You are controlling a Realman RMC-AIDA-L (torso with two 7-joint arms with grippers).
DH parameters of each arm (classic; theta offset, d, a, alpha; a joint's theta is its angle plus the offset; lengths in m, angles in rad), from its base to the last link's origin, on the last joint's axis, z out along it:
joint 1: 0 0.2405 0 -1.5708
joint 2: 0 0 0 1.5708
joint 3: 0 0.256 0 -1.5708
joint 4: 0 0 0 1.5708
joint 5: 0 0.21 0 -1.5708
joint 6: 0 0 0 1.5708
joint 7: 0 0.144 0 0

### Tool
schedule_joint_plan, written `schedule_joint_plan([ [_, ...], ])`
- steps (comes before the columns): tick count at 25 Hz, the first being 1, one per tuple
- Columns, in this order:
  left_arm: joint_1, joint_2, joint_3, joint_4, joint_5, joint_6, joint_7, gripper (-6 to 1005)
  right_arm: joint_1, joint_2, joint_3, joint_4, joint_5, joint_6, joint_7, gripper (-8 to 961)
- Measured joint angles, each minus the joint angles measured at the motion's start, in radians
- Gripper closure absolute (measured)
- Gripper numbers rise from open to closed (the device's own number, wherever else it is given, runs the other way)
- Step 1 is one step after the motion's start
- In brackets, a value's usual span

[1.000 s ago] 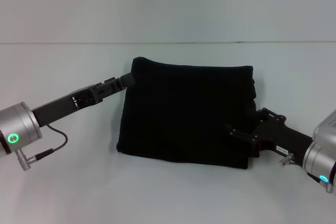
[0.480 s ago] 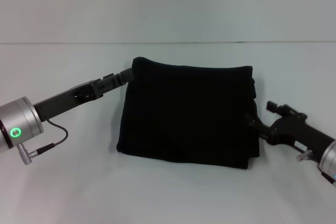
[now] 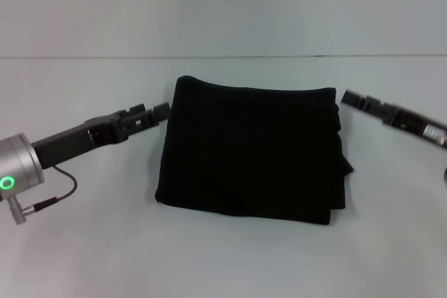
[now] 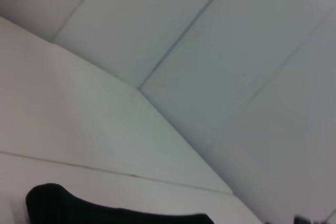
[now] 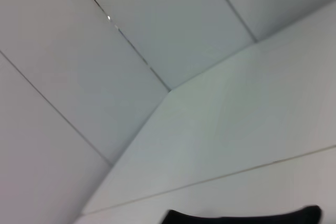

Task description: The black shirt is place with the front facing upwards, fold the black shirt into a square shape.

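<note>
Your left tool (image 3: 162, 109) is low over the worktop (image 3: 84, 242), just beside the far left corner of the black shirt (image 3: 251, 151), with a thin strip of white surface between them. It holds no cloth; its fingers are apart. Your right tool (image 3: 349, 98) is on the other side, near the far right corner, also free of the cloth, and whether its fingers are apart or together I cannot tell.

Between the two tools the black shirt lies flat in the middle of the worktop as a compact, nearly square block. Only plain black cloth shows on top. Its slightly longer axis runs left to right, so from each tool the shirt lies inward, toward the other arm. Both arms are about equally near.

In each wrist view you see only a dark edge of the shirt (image 4: 105, 213) (image 5: 247, 216) against the white surface.

I judge the folding is practically finished; at the near right corner the layers stick out a little.
</note>
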Motion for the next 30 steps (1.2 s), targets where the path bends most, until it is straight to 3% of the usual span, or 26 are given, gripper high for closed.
schedule_joint_plan([
  [3, 0.007, 0.019, 0.033, 0.002, 0.000, 0.020, 0.012, 65, 0.050, -0.053, 0.000, -0.051, -0.105, -0.023, 0.304, 98],
  [7, 0.013, 0.023, 0.038, 0.005, 0.001, 0.028, 0.022, 64, 0.132, -0.118, 0.006, -0.057, -0.228, -0.023, 0.599, 98],
  [12, 0.012, 0.024, 0.053, 0.006, 0.002, 0.035, 0.026, 64, 0.249, -0.164, 0.010, -0.058, -0.425, 0.017, 0.816, 99],
  [15, 0.009, 0.024, 0.062, 0.006, 0.003, 0.035, 0.026, 64, 0.321, -0.169, 0.011, -0.058, -0.589, 0.052, 0.923, 99],
  [19, 0.006, 0.024, 0.074, 0.007, 0.005, 0.029, 0.027, 64, 0.378, -0.161, 0.012, -0.057, -0.729, 0.104, 1.011, 98],
  [30, -0.006, 0.022, 0.079, 0.007, 0.049, -0.020, 0.031, 64, 0.433, -0.122, -0.003, 0.041, -0.758, 0.213, 1.019, 99],
])
